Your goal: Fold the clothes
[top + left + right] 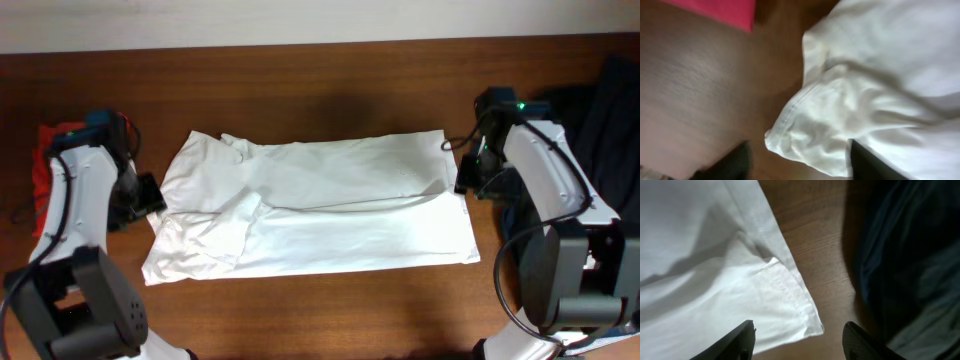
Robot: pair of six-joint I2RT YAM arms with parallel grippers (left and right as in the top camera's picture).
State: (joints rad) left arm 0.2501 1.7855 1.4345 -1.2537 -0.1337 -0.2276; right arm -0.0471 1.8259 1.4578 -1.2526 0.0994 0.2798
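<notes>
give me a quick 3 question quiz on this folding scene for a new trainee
1. True or false: the left end effector is shut on the white shirt.
2. Multiple choice: what colour is the cloth at the left edge of the wooden table? A red, B green, C yellow.
3. Fill in: the dark garment lies on the robot's ___ side.

Key: 1 false, its fingers stand apart with nothing between them; 2 A; 3 right.
</notes>
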